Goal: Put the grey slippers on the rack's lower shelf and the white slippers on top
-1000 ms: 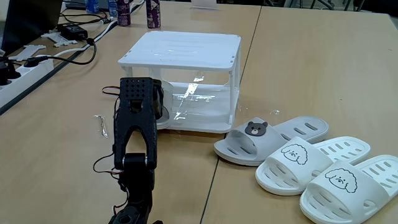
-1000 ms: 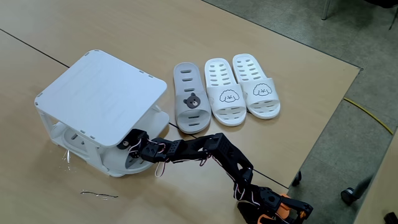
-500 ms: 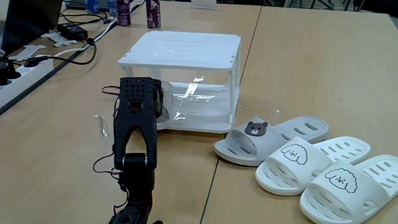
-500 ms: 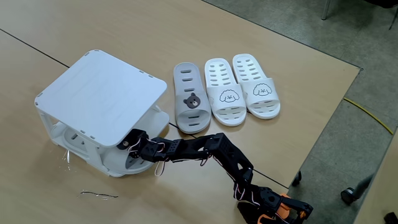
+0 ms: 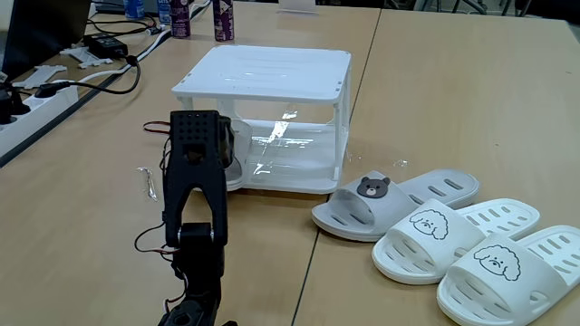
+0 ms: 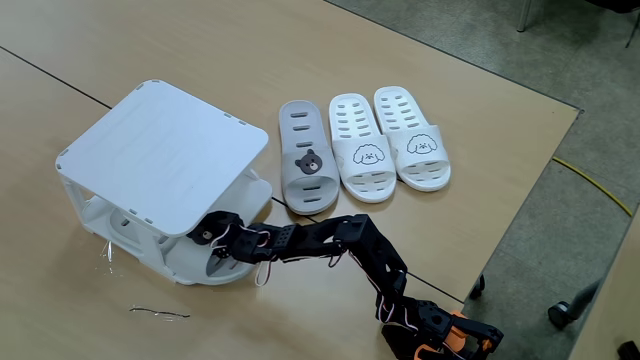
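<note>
One grey slipper seems to sit at the gripper, at the front edge of the rack's lower shelf; whether the jaws are clamped on it I cannot tell. The other grey slipper lies just beside the rack, with the white slippers beyond it. The top is bare, so most work remains
</note>
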Robot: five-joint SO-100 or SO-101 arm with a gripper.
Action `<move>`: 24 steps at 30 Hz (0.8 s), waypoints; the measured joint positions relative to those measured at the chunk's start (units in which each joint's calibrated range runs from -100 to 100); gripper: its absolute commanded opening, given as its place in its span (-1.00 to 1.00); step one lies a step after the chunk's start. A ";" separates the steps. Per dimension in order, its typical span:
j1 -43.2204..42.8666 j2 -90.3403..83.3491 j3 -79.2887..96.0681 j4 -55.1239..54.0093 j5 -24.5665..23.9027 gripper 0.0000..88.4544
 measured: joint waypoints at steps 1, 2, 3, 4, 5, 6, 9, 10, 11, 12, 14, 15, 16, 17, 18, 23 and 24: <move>0.00 0.33 1.26 -2.58 0.00 -0.33; -0.15 1.40 2.34 -5.92 -0.05 -0.33; -0.37 3.05 2.79 -9.53 -0.05 -0.33; -0.60 4.54 2.79 -12.88 -0.05 -0.33; -0.82 5.94 2.79 -15.88 -0.05 -0.33; -0.82 6.35 2.79 -16.91 -0.05 -0.33; -1.12 7.26 2.88 -19.66 -0.05 -0.33; -1.20 7.42 3.23 -20.60 -0.05 -0.33; -1.27 7.42 3.86 -21.20 -0.05 -0.33; -1.27 7.34 4.58 -21.97 -0.05 -0.33; -1.80 5.53 7.73 -22.92 -0.05 -0.33; -2.02 4.12 9.70 -23.18 -0.05 -0.33; -2.40 2.89 11.77 -23.69 -0.05 -0.33; -2.85 1.65 13.93 -24.38 -0.05 -0.31; -3.15 0.58 15.81 -25.24 -0.05 -0.25; -3.45 -1.32 18.33 -26.52 -0.05 -0.15; -3.45 -1.32 18.33 -27.04 -0.05 -0.15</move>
